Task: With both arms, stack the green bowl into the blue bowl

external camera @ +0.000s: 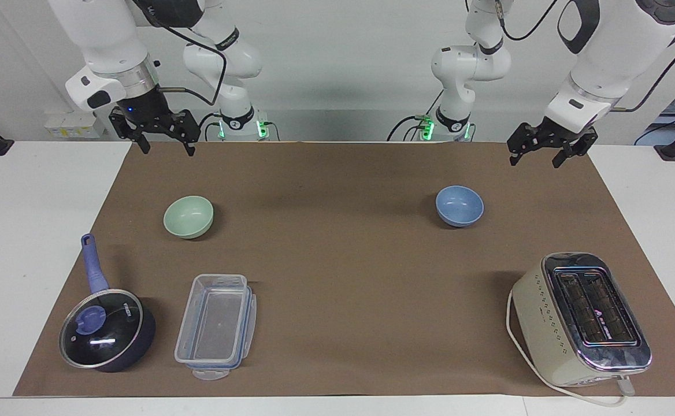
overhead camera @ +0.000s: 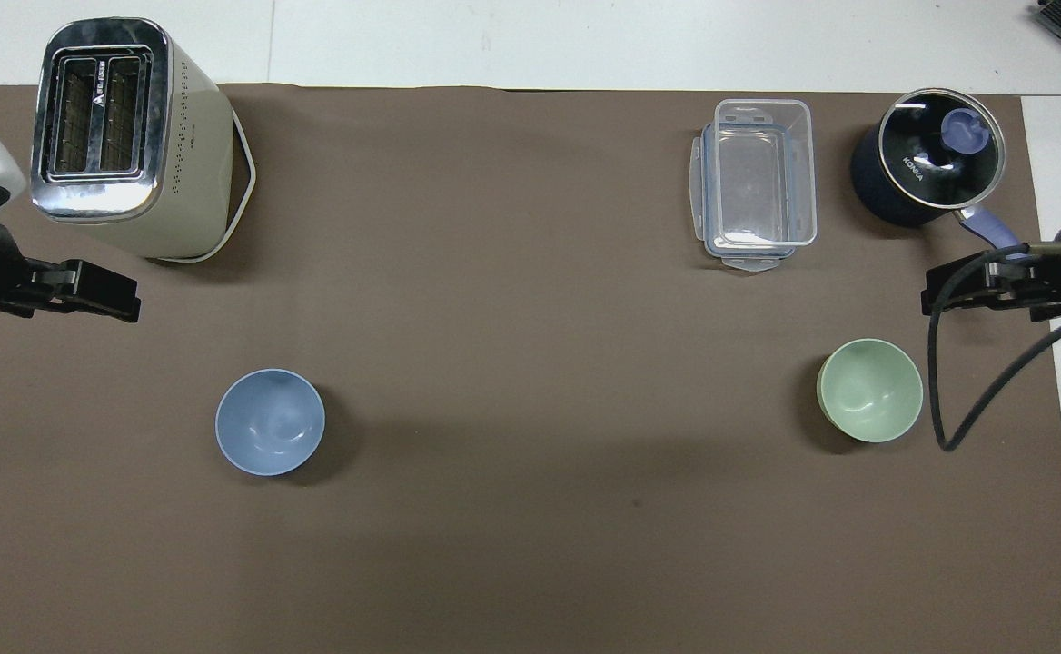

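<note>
In the overhead view both arms are cut off at the frame edges, and the saucepan (overhead camera: 928, 170) handle runs partly under the right end effector (overhead camera: 985, 295). The toaster (external camera: 581, 319) cord trails off the brown mat (external camera: 337, 277) at the edge of the surface (external camera: 31, 242) farthest from the robots.

The toaster stands at the left arm's end, farther from the robots than the blue bowl (external camera: 459, 205). At the right arm's end, a clear plastic container (external camera: 216, 326) lies beside the lidded saucepan, both farther from the robots than the green bowl (external camera: 189, 216). Nothing stands between the two bowls, which sit upright and well apart on the mat, the green one toward the right arm's end and the blue one toward the left arm's end.

The left end effector (external camera: 537, 158) hangs in the air over the mat's corner, jaws spread wide, holding and touching nothing. The right end effector hangs likewise over the mat at its own end, jaws wide and empty
</note>
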You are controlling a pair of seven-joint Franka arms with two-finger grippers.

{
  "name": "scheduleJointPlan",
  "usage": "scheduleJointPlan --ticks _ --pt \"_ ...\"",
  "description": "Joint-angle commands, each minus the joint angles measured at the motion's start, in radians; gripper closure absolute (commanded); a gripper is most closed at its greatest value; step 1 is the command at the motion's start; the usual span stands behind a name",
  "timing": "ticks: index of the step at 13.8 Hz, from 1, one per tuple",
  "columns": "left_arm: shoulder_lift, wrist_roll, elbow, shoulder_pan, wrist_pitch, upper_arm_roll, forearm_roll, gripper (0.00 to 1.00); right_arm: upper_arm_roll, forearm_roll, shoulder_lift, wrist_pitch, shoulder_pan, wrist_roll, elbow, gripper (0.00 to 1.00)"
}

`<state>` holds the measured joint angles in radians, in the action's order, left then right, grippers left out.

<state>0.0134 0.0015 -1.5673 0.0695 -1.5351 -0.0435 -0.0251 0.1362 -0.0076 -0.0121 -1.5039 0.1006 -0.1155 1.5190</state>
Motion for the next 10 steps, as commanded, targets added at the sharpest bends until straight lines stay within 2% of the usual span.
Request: scheduleJointPlan --ticks 1,10 --pt "-0.009 0.006 -0.008 -0.007 0.012 -0.004 0.007 0.00 0.006 -0.005 0.012 -0.015 0.013 -0.004 0.012 0.00" --pt "-0.010 0.009 -0.013 -0.008 0.006 -0.004 -0.009 0.00 0.006 -0.003 0.012 -0.015 0.011 -0.004 0.012 0.00"
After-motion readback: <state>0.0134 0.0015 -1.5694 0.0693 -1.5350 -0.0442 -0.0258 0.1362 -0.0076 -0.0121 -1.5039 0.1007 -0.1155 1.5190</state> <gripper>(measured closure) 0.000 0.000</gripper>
